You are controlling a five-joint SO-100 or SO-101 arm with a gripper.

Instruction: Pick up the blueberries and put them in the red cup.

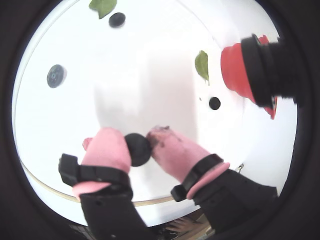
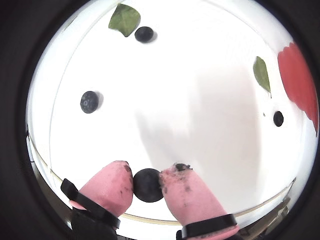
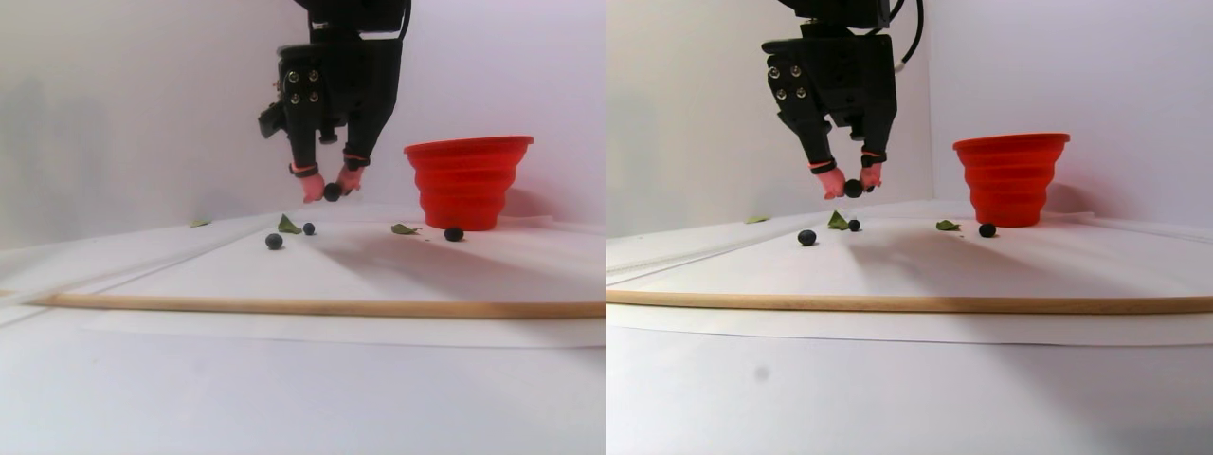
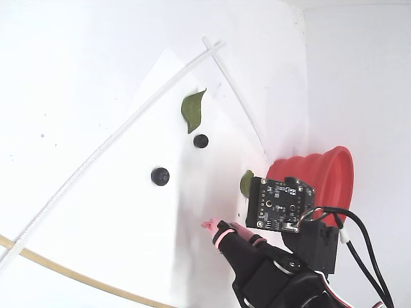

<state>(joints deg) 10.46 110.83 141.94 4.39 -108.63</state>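
**Claw grips one blueberry above the worktop**

The claw point(image 2: 147, 184) is clamped on a dark blueberry point(image 2: 148, 185), its two pink-padded fingertips point(image 2: 112, 185) pressing the berry from either side. In the stereo pair view the claw point(image 3: 331, 191) hangs clear of the white worktop point(image 3: 303, 379), so the held berry is lifted off the surface.

Three more blueberries lie on the worktop. In a wrist view, one point(image 2: 89, 101) sits at about 10 o'clock from the claw, another point(image 2: 144, 34) at about 12 o'clock, just beside a green leaf point(image 2: 124, 19), and a third point(image 2: 278, 118) at about 2 o'clock, near a second leaf point(image 2: 261, 74).

The red cup point(image 3: 468, 182) stands upright on the worktop beyond that third berry, at roughly 3 o'clock from the claw in the stereo pair view, well apart from it. In the fixed view the cup point(image 4: 334, 176) shows behind the arm's black body.

A thin wooden strip point(image 3: 313, 307) runs across the worktop near the stereo camera.
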